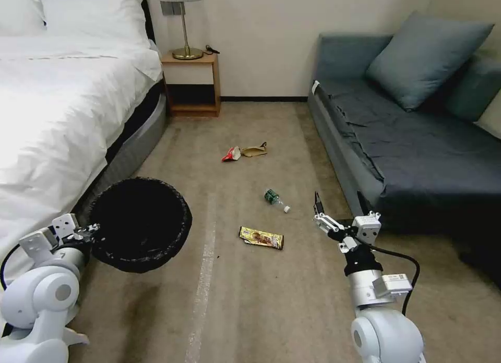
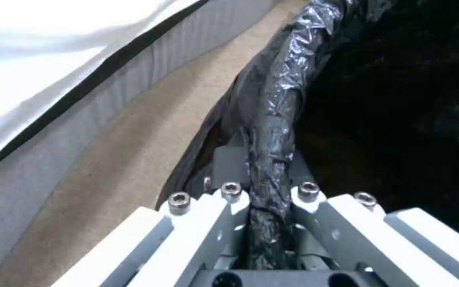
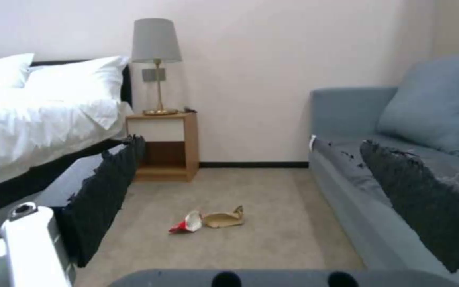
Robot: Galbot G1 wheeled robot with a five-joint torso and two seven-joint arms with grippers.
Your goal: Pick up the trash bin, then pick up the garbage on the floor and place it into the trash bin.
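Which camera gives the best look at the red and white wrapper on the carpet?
The right wrist view: the red and white wrapper lies unobstructed beside crumpled brown paper. The head view shows it farther off. The left wrist view shows the bin's black bag rim.

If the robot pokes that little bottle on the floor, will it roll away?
Probably, yes. The bottle lies on its side on the carpet, and a round body like that tends to roll when nudged sideways. It looks clear and small, so it is likely light and may skid or spin. The open right gripper could squeeze it in a little; thin plastic usually gives.
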